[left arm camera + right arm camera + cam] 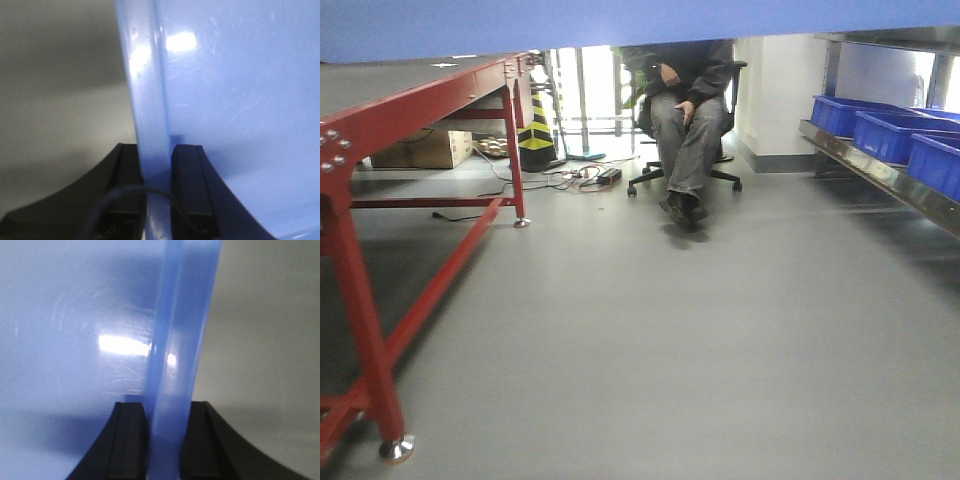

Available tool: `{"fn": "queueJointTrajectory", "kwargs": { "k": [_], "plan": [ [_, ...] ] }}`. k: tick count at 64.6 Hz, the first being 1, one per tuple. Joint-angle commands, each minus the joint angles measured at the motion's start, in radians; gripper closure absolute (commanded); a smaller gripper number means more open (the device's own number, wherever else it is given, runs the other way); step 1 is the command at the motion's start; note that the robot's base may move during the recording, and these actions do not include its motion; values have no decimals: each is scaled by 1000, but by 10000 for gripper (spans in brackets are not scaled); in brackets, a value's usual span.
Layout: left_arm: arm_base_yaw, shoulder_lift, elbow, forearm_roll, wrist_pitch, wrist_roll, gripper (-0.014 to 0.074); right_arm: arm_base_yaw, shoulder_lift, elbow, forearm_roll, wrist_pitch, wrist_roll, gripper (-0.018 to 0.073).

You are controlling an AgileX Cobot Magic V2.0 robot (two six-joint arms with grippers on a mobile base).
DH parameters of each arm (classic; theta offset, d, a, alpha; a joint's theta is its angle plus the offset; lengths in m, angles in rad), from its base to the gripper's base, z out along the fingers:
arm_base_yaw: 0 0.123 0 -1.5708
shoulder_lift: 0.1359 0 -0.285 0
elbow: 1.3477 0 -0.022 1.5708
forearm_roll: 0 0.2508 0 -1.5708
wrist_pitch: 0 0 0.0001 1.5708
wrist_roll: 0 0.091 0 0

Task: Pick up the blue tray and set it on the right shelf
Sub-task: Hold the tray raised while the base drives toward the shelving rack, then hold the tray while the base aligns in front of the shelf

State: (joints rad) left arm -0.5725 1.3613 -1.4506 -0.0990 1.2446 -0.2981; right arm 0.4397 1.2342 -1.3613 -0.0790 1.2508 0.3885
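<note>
1. Black fingers (187, 180) of the left gripper (158, 172) are seen closest, drawn narrow on the rim of the blue tray (150, 90); the rim is pinched between both pads, and the glossy tray floor spreads away to that gripper's right.
2. The right gripper (167, 415) is likewise clamped on the opposite rim, with the tray floor spreading to its left; the tray is thus held between the two grippers, clear of any surface.
3. From the front view the tray is seen only as a blue band overhead; the right shelf (880, 178) lies ahead and to the right of the grippers, well apart from the tray; dark blue bins (895, 135) are lined up on it just behind its steel rail.
4. The grab is judged done; the carry and the placing are not yet done.
5. Only a thin, slick rim is gripped on each side; if one arm were led ahead of the other, or the arms drifted apart, the tray could be twisted out of the pads and dropped.
6. If the tray were brought in low, the rail or the bins could be struck; a free spot on the shelf cannot be made out.
7. A red table (420, 95) to the left of the grippers and a seated person (685, 110) ahead could be clipped by a wide turn.
</note>
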Motion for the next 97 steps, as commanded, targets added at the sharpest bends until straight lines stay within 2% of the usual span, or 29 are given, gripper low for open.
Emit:
{"fn": "queueJointTrajectory", "kwargs": {
  "k": [1, 97],
  "plan": [
    [-16, -33, -33, -44, 35, 36, 645, 0, -22, -28, -3, -61, -24, 503],
    [-16, -33, -33, -44, 35, 36, 645, 0, -22, -28, -3, -61, -24, 503]
  ]
}}
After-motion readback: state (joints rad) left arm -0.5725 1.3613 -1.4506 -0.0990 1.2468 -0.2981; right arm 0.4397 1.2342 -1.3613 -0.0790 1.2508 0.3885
